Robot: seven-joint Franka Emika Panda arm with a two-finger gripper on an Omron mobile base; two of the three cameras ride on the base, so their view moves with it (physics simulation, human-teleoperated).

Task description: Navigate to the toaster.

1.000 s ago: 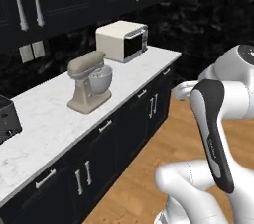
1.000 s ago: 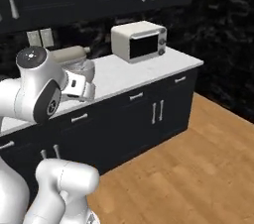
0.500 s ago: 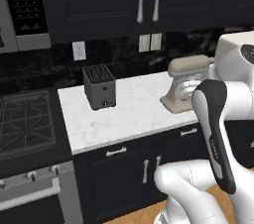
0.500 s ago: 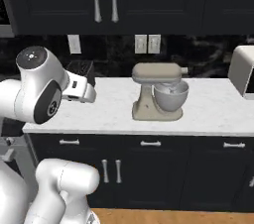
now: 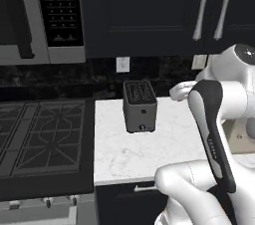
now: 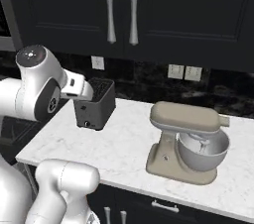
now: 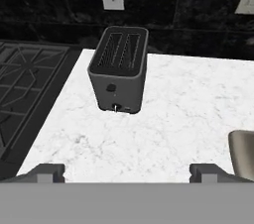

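A: Item one, the task's thing?

B: Toaster (image 5: 139,105), a small dark grey metallic box with softly rounded corners, two long ribbed slots in its top and a small pale knob low on the front. It stands upright on the white marble counter (image 5: 149,149), toward the back, below a white wall outlet (image 5: 122,64). In the right base view the toaster (image 6: 95,103) sits at the counter's left end, partly behind the arm's white wrist. In the hand view it (image 7: 119,69) is upper centre, slots up.

A: Counter finish?

B: Smooth white stone with faint grey veining, square front edge; black cabinet fronts below with slim metal pulls.

A: To the left of it?

B: Gas cooktop (image 5: 40,137), black, with angular cast grates. It butts against the counter's left edge. Above hangs a built-in microwave (image 5: 42,15) with a dark door and a keypad panel.

A: To the right?

B: Stand mixer (image 6: 188,141), beige, matte, rounded head over a shiny steel bowl, well apart from the toaster on the same counter.

A: Overhead?

B: Black upper cabinets (image 6: 163,15), flat panels, with long tapered silver handles; dark glossy stone backsplash behind.

A: The tool?

B: Gripper (image 7: 128,171), two small grey finger tips wide apart at the view's bottom, spread and holding nothing, above the counter's front part, short of the toaster.
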